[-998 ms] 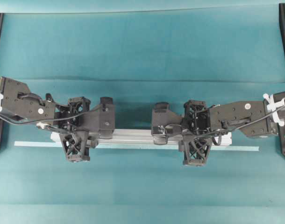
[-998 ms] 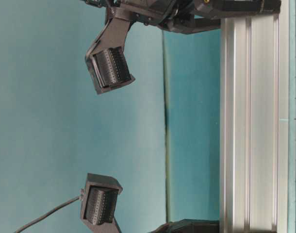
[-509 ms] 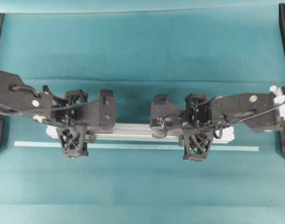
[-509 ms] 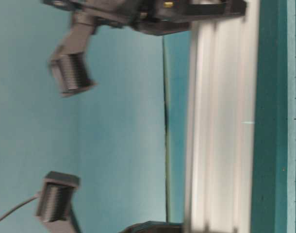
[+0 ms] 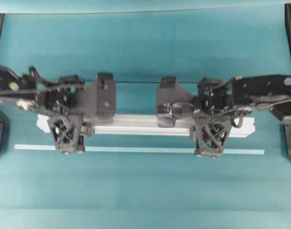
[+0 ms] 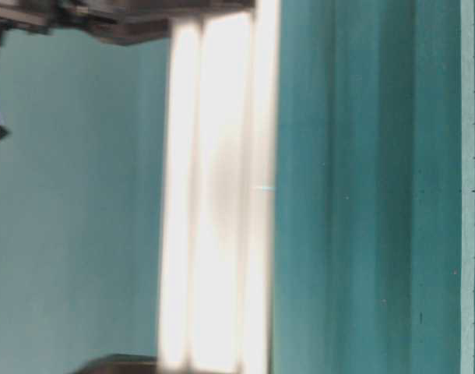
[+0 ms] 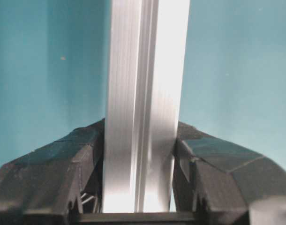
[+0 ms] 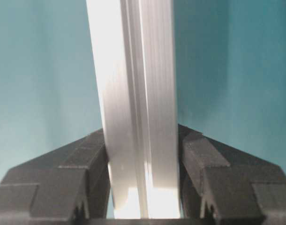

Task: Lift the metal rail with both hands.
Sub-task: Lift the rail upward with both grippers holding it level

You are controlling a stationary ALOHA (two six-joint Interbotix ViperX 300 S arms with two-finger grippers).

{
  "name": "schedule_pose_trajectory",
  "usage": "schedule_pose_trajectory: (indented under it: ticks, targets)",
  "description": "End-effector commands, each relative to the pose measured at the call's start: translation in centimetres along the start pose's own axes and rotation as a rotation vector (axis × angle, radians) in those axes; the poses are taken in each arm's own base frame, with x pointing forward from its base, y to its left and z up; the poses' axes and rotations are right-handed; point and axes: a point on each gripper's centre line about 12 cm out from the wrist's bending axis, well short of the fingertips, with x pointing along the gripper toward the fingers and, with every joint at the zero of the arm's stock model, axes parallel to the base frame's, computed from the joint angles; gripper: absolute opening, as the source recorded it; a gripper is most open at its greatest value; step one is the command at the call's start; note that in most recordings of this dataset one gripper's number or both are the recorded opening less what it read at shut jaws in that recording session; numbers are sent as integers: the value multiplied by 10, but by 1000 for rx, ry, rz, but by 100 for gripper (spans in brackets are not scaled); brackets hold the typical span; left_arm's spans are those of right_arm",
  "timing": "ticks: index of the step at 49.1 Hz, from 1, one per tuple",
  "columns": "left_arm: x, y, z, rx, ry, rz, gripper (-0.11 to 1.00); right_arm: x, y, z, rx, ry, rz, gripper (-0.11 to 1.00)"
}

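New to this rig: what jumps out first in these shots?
The rail, a long silver bar held up above the middle of the teal table, with the left gripper clamped near one end and the right gripper near the other. Both wrist views show its grooved sides pinched between black fingers. Just in front of it in the overhead view lies a thin pale tape strip, apart from the rail.

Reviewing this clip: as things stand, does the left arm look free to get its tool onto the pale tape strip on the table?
Probably not: the left tool is shut on the metal rail, as is the right tool. The tape strip itself lies uncovered.
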Motion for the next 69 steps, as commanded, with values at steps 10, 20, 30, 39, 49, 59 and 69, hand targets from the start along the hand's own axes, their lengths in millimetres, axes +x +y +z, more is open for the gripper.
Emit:
schedule_pose_trajectory:
  ticks: [10, 20, 30, 39, 49, 59, 69]
  targets:
    - [-52, 3, 22, -11, -46, 4, 36, -62, 2, 18, 25, -99, 18, 40]
    - [-79, 6, 31, -22, -28, 10, 36, -95, 2, 23, 65, -92, 21, 40]
    - [-109, 8, 44, -36, -23, 14, 36, -128, 3, 28, 79, -108, 26, 40]
    - [-129, 9, 54, -42, 4, 16, 36, -158, 6, 33, 70, -144, 34, 40]
    - [-157, 9, 64, -45, 43, 18, 36, -185, 7, 33, 68, -138, 31, 40]
    - [-181, 12, 76, -50, -28, 18, 36, -204, 6, 37, 67, -167, 27, 40]
    - [-180, 15, 76, -59, -25, 23, 36, -200, 5, 37, 66, -153, 25, 40]
